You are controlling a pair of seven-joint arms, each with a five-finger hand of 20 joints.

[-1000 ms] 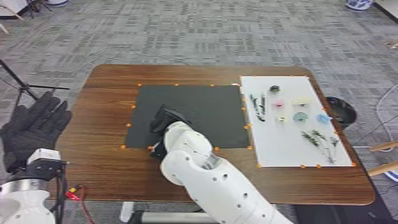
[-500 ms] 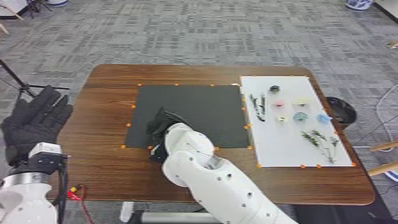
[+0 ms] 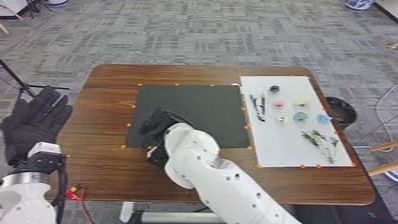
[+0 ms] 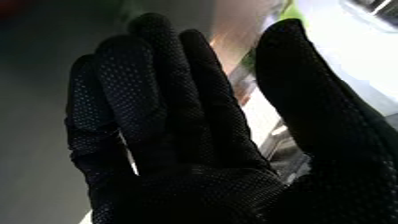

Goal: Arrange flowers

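My right hand (image 3: 160,125) is over the lower left part of the black mat (image 3: 209,102) in the head view, its arm coming up from the bottom edge. In the right wrist view, the right hand (image 4: 191,180) has straight fingers, the thumb spread apart from them, and holds nothing. On the white board (image 3: 275,150) to the right lie a dark flower (image 3: 274,89), pink (image 3: 278,103), yellow (image 3: 301,101) and blue (image 3: 323,118) flowers, dark stems (image 3: 261,107) and green sprigs (image 3: 320,140). My left hand (image 3: 34,125) is open beside the table's left edge.
The brown table (image 3: 98,175) carries mat and board, both bordered by small orange markers. A black bin (image 3: 342,112) stands off the table's right edge. At the lower left are a red cable (image 3: 74,194) and a tripod (image 3: 25,87) farther back.
My right hand has moved slightly up and to the left over the mat. The left hand has shifted a little at its place. The flowers have not moved.
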